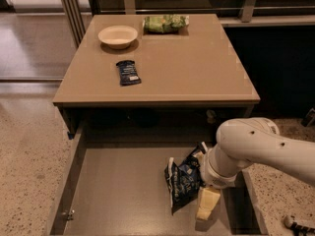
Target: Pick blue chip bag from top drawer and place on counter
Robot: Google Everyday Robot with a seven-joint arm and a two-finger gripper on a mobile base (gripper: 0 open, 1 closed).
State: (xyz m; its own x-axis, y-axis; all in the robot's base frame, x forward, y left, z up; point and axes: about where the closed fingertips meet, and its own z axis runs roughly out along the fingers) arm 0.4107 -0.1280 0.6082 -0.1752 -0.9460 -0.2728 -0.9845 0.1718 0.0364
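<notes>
The blue chip bag (183,182) stands crinkled and upright on the floor of the open top drawer (118,195), towards its right side. My gripper (199,206) is down inside the drawer, right against the bag's right edge and touching it. My white arm (256,149) reaches in from the right. The tan counter (192,68) lies above and behind the drawer.
On the counter are a cream bowl (117,36) at the back left, a green chip bag (165,23) at the back middle and a small dark-blue snack bar (128,72) left of centre. The drawer's low side walls flank the bag. Speckled floor lies on both sides.
</notes>
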